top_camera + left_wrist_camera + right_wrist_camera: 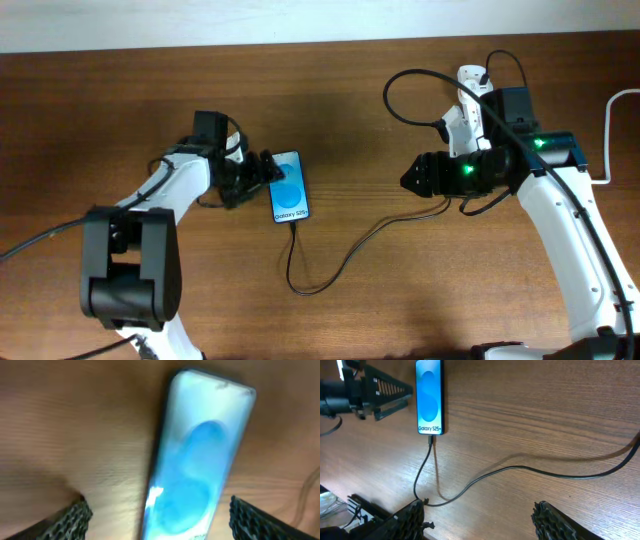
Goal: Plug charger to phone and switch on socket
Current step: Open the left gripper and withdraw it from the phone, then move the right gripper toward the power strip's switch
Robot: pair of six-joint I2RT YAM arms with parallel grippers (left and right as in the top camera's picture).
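Observation:
The phone point(289, 188) lies flat on the wooden table with its blue screen up, and it also shows in the right wrist view point(430, 395). The charger's thin black cable point(340, 268) loops across the table, and its plug tip point(431, 438) sits in the phone's bottom end. My left gripper point(266, 178) is open at the phone's left side. In the left wrist view the phone point(200, 460) lies between the fingers point(160, 522), untouched. My right gripper point(408, 180) is open and empty over bare wood point(480, 522). The white socket point(465, 105) lies at the back right, partly hidden by my right arm.
The socket's thick white lead point(608, 130) runs off the right edge. A thicker black arm cable arcs at the back point(400, 85). The table's far edge meets a white wall. The left gripper shows in the right wrist view point(380, 392).

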